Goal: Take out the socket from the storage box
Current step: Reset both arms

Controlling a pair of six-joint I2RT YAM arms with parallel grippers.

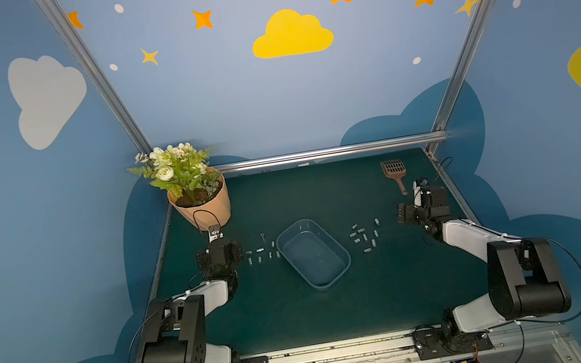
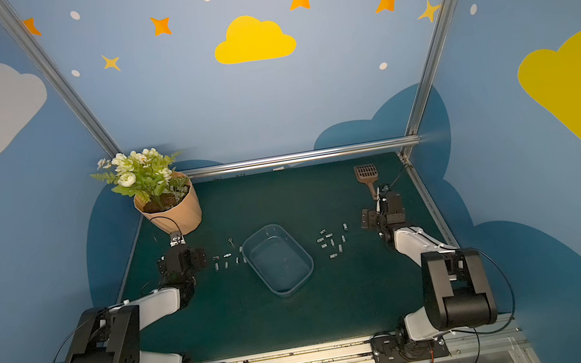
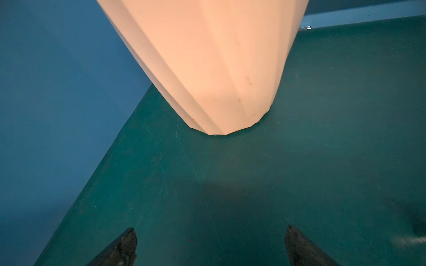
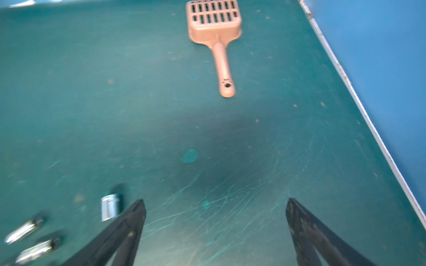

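The storage box (image 1: 314, 253) is seen in both top views at the middle of the bench (image 1: 302, 315), with small metal sockets (image 1: 260, 250) laid on the bench at either side, apart from its rim. The left claw (image 3: 210, 232) is held spread over bare bench near the flowerpot (image 3: 207, 57). The right claw (image 4: 215, 202) is likewise spread, facing the scoop (image 4: 216, 34).

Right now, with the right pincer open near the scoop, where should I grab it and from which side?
Grip the scoop by its handle, coming down from above with the right pincer closing across it. The scoop lies flat with the narrow handle pointing toward the pincer. The slotted head looks too wide and lies farther away.
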